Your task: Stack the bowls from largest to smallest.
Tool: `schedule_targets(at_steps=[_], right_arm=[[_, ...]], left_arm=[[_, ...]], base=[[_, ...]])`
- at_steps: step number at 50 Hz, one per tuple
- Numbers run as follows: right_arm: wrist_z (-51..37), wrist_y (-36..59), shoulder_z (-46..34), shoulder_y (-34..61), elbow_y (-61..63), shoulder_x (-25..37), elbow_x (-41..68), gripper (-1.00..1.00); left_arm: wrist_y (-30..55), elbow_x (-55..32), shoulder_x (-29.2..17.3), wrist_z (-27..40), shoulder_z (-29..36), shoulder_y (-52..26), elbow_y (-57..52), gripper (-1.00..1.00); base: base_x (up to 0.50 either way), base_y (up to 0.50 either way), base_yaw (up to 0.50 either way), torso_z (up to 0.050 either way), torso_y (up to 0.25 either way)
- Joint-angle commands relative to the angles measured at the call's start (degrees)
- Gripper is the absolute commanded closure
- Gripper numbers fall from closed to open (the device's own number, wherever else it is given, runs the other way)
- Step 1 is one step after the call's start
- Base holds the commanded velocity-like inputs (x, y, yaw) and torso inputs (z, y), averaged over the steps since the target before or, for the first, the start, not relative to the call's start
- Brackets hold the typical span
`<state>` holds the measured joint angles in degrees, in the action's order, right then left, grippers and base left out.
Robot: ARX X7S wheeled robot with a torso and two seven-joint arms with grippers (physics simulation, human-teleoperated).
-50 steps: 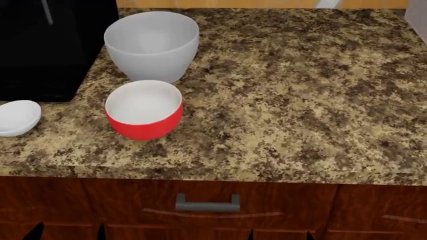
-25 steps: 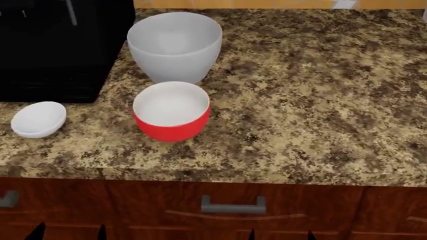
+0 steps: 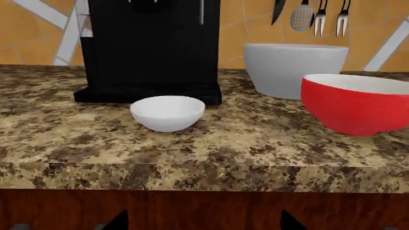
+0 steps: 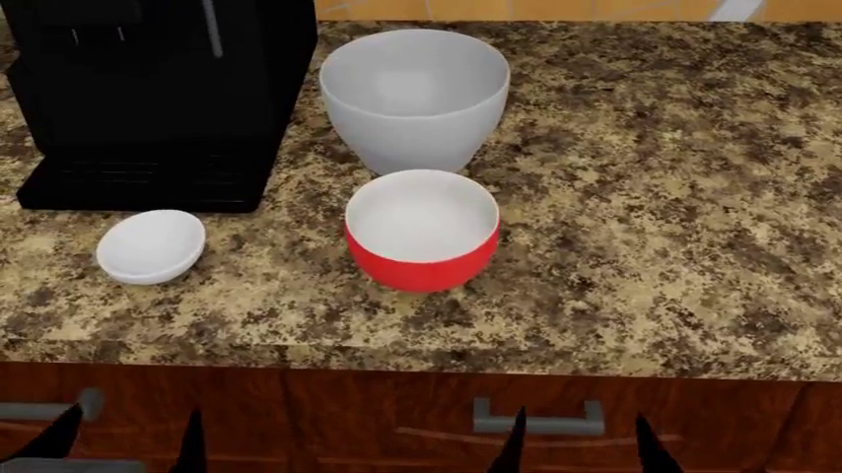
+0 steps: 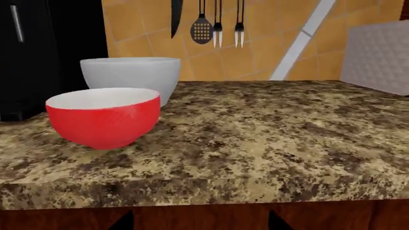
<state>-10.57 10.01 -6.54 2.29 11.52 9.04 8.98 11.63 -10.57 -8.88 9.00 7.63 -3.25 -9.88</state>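
Both my grippers hang low in front of the cabinet, below the edge of the granite counter; only dark fingertip points show at the bottom of the head view, the left gripper and the right gripper, each pair of tips apart and holding nothing, so I read both as spread wide. Just behind those tips is a drawer handle. Nothing is stacked yet, I judge; all three bowls sit upright and separate on the counter. Nearest my left side is the small white bowl, just in front of the black coffee machine. Toward the middle stands the red bowl, white inside, close in front of the large grey-white bowl but apart from it. That layout suits me: the big one can stay put as the base, the red one goes in first, then the small one. Farthest back, on the tiled wall, hang a knife, a slotted spoon and two forks
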Motion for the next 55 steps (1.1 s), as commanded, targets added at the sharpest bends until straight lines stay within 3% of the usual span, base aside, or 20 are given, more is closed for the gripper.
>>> schedule_targets(at_steps=[1,5,9,16,29,36,55], right_arm=[[-3.6,26.3,3.1,8.3,22.1,4.8,5.8,-1.0],[-4.5,34.9,3.9,12.0,27.6,7.8,6.5,-1.0],[-4.4,39.1,7.4,12.7,30.8,9.3,8.6,-1.0],[-3.6,38.4,9.5,9.0,33.7,10.6,9.7,-1.0],[-3.2,41.6,13.6,7.1,36.5,10.5,13.7,-1.0],[-4.1,42.4,12.3,7.4,36.7,10.8,13.0,-1.0],[-5.4,42.9,15.9,6.0,38.4,11.5,13.8,-1.0]], left_arm=[[26.4,-5.2,-4.3,3.7,-1.9,-7.9,-21.5,-1.0],[40.2,-10.8,-6.2,4.8,-6.6,-13.9,-30.5,-1.0],[43.5,-11.1,-7.7,5.7,-7.6,-13.5,-33.4,-1.0],[46.5,-11.9,-11.0,5.5,-10.1,-12.8,-37.2,-1.0],[49.1,-13.9,-13.2,5.0,-12.8,-10.7,-41.1,-1.0],[44.8,-12.7,-14.1,3.7,-12.6,-9.4,-37.9,-1.0],[44.8,-12.9,-14.8,3.9,-12.5,-7.7,-38.5,-1.0]], base=[[0.0,0.0,0.0,0.0,0.0],[0.0,0.0,0.0,0.0,0.0],[0.0,0.0,0.0,0.0,0.0],[0.25,0.0,0.0,0.0,0.0],[0.32,0.0,0.0,0.0,0.0],[0.32,0.0,0.0,0.0,0.0],[0.34,0.36,0.0,0.0,0.0]])
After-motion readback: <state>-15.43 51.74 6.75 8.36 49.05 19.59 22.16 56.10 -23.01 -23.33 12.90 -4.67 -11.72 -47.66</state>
